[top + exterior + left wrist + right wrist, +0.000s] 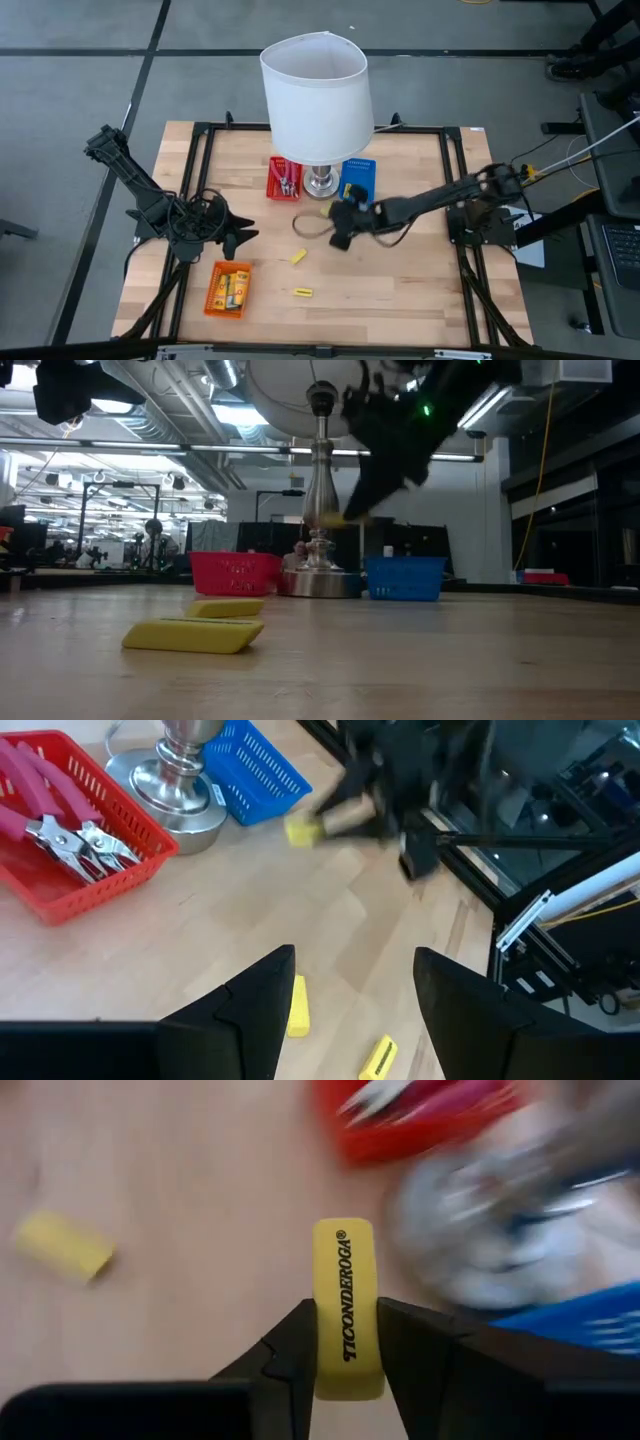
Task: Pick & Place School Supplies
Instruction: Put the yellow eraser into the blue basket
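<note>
- The left pincer (pixel 243 236) sits at the left-centre of the overhead frame, above bare wood near the left rail of the surface (pixel 400 290); its fingers (pixel 262 995) are spread wide with nothing between them.
- Below it, at lower left, the orange basket (pixel 228 289) lies just inside the left rail and holds yellow packets (pixel 232 291) with dark print.
- Two yellow pieces lie loose on open wood at lower centre: a tilted yellow piece (pixel 298 257) and a lower yellow piece (pixel 303 292), apart from each other and from the basket, with free room all round them.
- At upper centre, the red basket (pixel 283 178) holds the red-handled pliers (pixel 45 815) and sits just left of the lamp (pixel 316 100), whose metal base (pixel 170 790) stands on the surface.
- The blue basket (pixel 358 178) lies just right of the lamp base, near the back rail.
- The right pincer (pixel 343 222) hangs at frame centre, in front of the lamp base and blue basket and raised off the wood in the low view; its jaws are closed on a yellow eraser (pixel 346 1308) printed TICONDEROGA, gripped across its narrow sides.
- The right half of the surface, toward the right rail, is open wood crossed only by the right arm (pixel 440 196).
</note>
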Controlling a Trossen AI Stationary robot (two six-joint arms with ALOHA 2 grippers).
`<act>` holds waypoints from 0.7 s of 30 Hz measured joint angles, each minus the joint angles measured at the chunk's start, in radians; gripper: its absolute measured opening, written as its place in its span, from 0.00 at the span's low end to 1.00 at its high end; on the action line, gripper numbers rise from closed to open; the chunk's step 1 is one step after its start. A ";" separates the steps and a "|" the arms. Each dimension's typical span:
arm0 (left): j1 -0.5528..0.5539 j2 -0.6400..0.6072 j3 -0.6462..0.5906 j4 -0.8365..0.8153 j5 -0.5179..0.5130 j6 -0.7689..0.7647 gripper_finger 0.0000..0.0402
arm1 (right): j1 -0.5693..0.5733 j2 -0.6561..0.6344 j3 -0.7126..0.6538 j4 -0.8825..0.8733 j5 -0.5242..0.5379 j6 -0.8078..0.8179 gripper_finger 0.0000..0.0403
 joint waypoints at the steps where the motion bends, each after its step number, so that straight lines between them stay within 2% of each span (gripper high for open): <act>1: 0.000 0.001 0.000 0.001 -0.003 0.002 0.50 | -0.009 -0.032 0.002 -0.016 0.017 -0.001 0.24; 5: 0.000 0.002 0.000 0.000 -0.030 0.016 0.50 | -0.044 -0.128 0.003 -0.128 0.133 -0.028 0.24; 8: 0.000 0.004 0.000 0.001 -0.049 0.026 0.50 | -0.094 -0.163 -0.003 -0.186 0.168 -0.062 0.24; 13: 0.000 0.004 0.000 0.001 -0.051 0.033 0.50 | -0.185 -0.168 -0.086 -0.177 0.157 -0.121 0.24; 17: 0.000 0.004 0.000 0.009 -0.051 0.025 0.50 | -0.250 -0.168 -0.177 -0.140 0.093 -0.133 0.24; 21: 0.000 0.004 0.000 0.012 -0.051 0.024 0.50 | -0.282 -0.169 -0.203 -0.099 0.053 -0.161 0.24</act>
